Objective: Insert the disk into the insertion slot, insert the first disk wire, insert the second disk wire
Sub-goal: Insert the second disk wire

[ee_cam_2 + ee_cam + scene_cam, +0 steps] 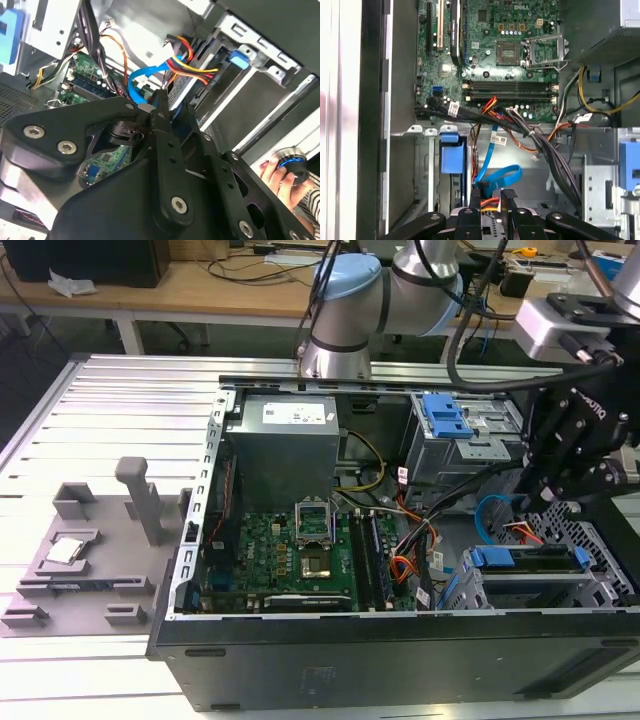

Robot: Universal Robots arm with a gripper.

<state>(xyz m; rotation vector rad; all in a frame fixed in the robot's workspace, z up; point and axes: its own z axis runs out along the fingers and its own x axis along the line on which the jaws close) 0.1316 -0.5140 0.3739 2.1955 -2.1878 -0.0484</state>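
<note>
We are seeing the disk (pixel 528 559) sitting in the insertion slot (pixel 603 543), at the near corner of the computer case (pixel 400 660) on the exterior view's right. The hand (pixel 548 502) is hovering just beyond it, among a blue cable (pixel 502 175) and coloured wires (pixel 192 61); it is partly open.

Tabletop: you have a ribbed silver metal tabletop (pixel 120 400), pale glare along its slats.
Workbench: beyond it you see a long wooden workbench (pixel 200 295) on white legs (pixel 128 335), cables (pixel 250 262) strewn across it.
Floor: dark floor (pixel 25 350) shows under that workbench.
Light: even, soft on your whole scene.
</note>
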